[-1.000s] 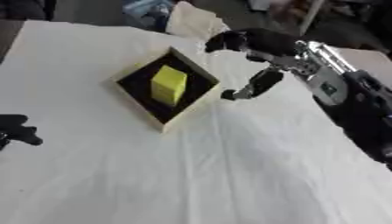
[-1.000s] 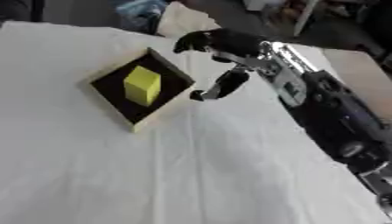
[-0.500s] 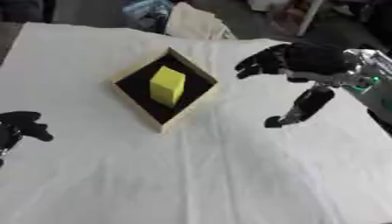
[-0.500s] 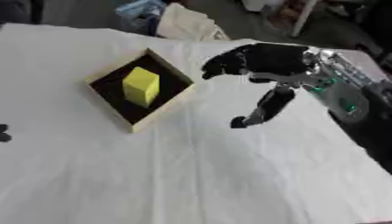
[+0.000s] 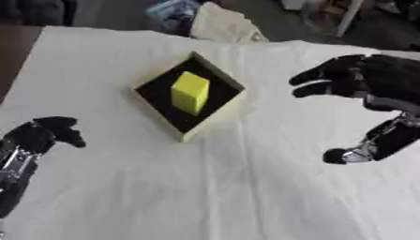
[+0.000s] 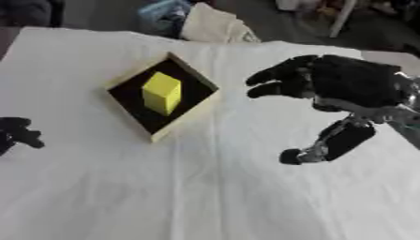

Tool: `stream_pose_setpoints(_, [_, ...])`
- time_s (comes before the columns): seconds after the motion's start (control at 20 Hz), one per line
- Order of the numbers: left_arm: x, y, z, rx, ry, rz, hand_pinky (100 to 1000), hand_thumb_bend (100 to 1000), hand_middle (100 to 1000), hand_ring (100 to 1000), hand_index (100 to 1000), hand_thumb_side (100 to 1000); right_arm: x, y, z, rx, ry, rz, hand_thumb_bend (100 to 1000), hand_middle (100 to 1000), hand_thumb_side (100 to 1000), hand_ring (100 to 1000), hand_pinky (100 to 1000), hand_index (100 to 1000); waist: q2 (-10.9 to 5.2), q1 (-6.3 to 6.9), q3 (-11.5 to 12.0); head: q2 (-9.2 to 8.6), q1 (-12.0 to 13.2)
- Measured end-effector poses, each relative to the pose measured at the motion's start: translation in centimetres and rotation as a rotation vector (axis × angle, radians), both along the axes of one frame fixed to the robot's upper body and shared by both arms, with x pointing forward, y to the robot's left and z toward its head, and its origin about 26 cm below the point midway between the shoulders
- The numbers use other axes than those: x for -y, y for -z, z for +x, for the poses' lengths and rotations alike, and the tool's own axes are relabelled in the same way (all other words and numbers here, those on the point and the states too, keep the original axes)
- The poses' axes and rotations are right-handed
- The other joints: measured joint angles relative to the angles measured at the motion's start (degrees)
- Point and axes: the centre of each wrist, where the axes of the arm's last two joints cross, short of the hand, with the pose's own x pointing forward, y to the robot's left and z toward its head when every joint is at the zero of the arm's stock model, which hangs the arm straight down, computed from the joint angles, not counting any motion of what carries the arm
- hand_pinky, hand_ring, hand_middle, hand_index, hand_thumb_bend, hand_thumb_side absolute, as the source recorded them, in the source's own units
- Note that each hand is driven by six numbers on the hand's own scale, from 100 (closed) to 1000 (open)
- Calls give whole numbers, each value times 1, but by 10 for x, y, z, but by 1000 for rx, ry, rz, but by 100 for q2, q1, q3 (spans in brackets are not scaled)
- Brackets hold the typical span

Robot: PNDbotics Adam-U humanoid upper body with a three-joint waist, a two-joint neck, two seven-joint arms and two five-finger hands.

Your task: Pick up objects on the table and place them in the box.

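Yellow block (image 5: 190,92) upright inside the box (image 5: 208,119), on the white-clothed worktop (image 5: 246,187). Right hand (image 6: 348,86) right of the box, fingers spread, empty. Left hand (image 5: 37,136) left of the box, fingers curled, holding nothing.

The right hand (image 6: 353,86) is big and black, with a thick thumb that has shiny silver bits. The left hand (image 5: 37,136) is black too, on a grey metal wrist.
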Motion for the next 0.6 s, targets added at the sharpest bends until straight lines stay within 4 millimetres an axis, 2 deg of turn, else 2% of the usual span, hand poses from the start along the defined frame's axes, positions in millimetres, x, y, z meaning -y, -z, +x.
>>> stream_pose_setpoints(0.2, [-2,3,-1,-6,-12,2,840,185,558,618,775,892,3,4,-3,23,-14,-3,558,897,393,863,808,938,-1,53,-135,8,55])
stream_pose_setpoints(0.6, [-4,9,-2,-23,-24,9,840,186,558,618,775,894,8,15,-6,43,-22,-15,547,898,401,867,809,940,-44,50,-186,65,133])
